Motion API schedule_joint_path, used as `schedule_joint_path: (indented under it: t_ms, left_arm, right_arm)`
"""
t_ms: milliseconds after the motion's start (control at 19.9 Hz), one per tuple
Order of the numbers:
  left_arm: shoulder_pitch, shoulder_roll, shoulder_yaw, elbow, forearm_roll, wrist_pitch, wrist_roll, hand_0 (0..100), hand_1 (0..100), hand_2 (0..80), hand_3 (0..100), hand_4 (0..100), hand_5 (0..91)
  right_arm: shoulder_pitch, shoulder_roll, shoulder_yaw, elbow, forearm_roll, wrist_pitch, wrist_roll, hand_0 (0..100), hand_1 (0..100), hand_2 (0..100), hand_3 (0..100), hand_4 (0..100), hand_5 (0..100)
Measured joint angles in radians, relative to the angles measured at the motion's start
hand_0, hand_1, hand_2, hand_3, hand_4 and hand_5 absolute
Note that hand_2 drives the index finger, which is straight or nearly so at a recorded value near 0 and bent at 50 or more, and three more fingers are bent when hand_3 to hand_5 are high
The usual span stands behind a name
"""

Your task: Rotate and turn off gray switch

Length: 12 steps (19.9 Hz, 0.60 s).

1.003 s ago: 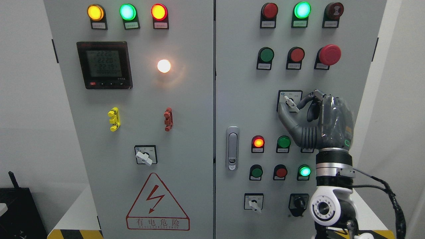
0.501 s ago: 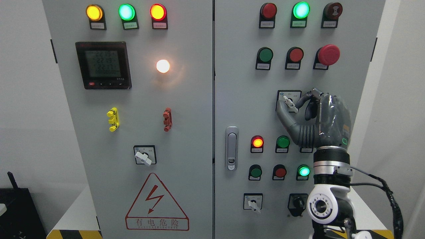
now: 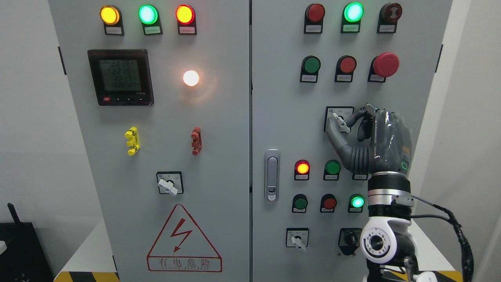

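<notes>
On the right cabinet door, a gray rotary switch (image 3: 341,122) sits on a white-faced plate; its light lever slants from upper left to lower right. My right hand (image 3: 344,127) reaches up from the lower right, dark gray, with thumb below and left of the lever and index finger (image 3: 358,114) curled over from the right, pinching the lever. Part of the plate is hidden behind the hand. No left arm shows in the head view.
Lit and unlit push buttons surround the switch: a red mushroom button (image 3: 385,64) above, a lit red lamp (image 3: 302,168) and green button (image 3: 332,167) below. A door latch (image 3: 273,174) sits left. Two more rotary switches (image 3: 297,239) (image 3: 169,184) sit lower down.
The whole view has drifted slightly left. My right hand stays closed on the switch lever, whose slant looks about the same.
</notes>
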Motion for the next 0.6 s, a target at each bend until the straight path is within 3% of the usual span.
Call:
schedule_joint_path:
  t_ms: [602]
  left_arm:
    - [0.0, 0.0, 0.0, 0.0, 0.0, 0.0, 0.0, 12, 39, 0.0, 0, 0, 0.0]
  right_arm:
    - [-0.001, 0.0, 0.003, 0.002, 0.005, 0.0, 0.0, 38, 47, 70, 100, 97, 100]
